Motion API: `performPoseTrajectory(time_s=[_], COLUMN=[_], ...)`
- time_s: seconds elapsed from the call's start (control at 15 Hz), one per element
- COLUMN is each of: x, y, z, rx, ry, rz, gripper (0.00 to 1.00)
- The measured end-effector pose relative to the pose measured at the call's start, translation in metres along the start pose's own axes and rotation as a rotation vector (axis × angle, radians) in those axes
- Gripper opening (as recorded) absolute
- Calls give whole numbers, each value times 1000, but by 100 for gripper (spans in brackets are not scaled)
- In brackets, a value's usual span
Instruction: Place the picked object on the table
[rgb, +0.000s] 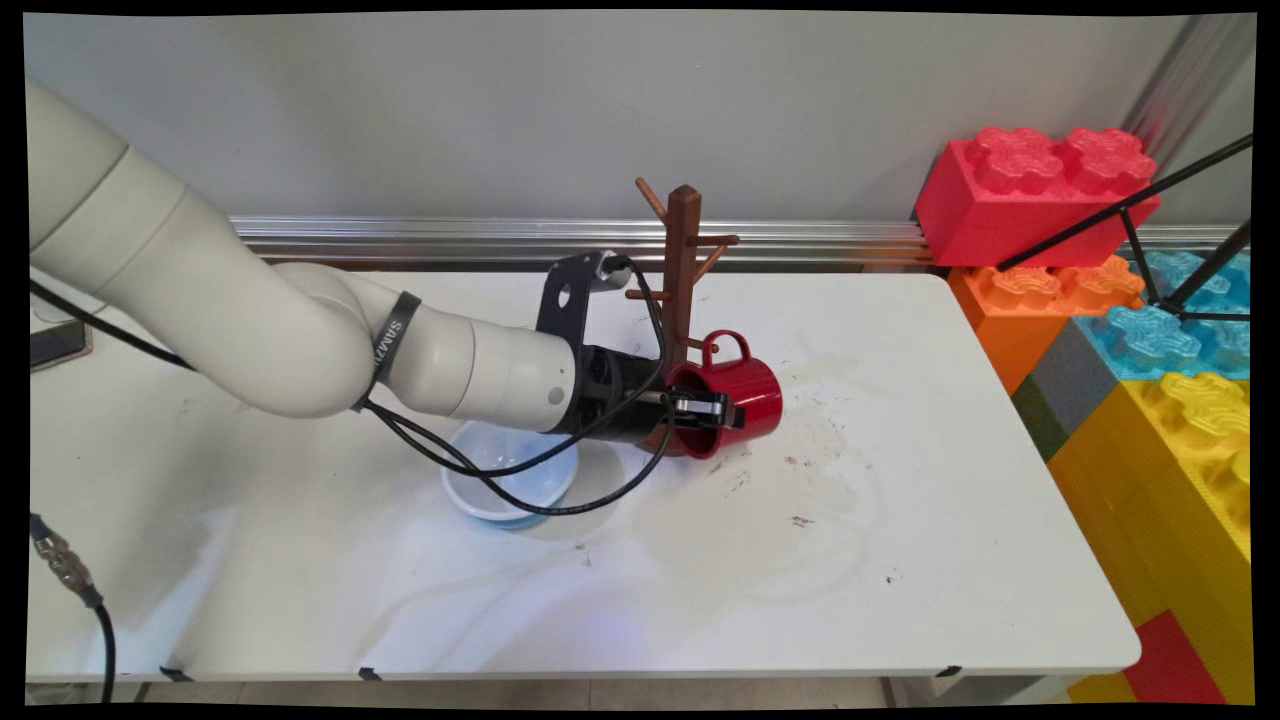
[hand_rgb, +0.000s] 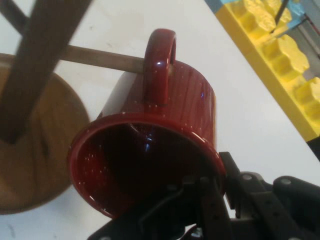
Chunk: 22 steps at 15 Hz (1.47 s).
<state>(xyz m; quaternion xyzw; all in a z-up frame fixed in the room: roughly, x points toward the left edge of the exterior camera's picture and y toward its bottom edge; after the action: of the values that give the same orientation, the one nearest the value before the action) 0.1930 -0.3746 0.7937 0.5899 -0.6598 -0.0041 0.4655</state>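
our gripper (rgb: 712, 410) is clamped on the rim of the red mug (rgb: 735, 395), one finger inside the mouth and one outside. we hold the mug on its side, mouth facing back along the arm, its long axis running roughly level away from the hand, handle (hand_rgb: 160, 60) uppermost. the wooden mug tree (rgb: 682, 270) stands just behind and left of it; in the hand view a peg (hand_rgb: 107, 57) reaches the handle. a pale blue bowl (rgb: 510, 485) sits under the forearm on the white table (rgb: 900, 520).
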Motion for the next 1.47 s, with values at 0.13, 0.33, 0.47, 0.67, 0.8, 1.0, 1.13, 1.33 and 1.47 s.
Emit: performPoseTrajectory(time_s=[0.13, 0.33, 0.47, 0.67, 0.8, 1.0, 1.13, 1.33, 1.47], x=[-2, -4, -6, -7, -4, 3, 8, 22, 29], y=[8, 21, 28, 36, 39, 45, 48, 56, 61], z=[-2, -6, -8, -12, -17, -27, -34, -49, -56], rx=[-17, -43, -58, -73, -70, -62, -54, -28, -15], ry=[-3, -8, -11, -18, -30, -64, -81, -111, -124], rz=[-1, -1, 0, 11, 29, 66, 86, 119, 136], gripper=[0, 0, 0, 0, 0, 0, 0, 0, 0])
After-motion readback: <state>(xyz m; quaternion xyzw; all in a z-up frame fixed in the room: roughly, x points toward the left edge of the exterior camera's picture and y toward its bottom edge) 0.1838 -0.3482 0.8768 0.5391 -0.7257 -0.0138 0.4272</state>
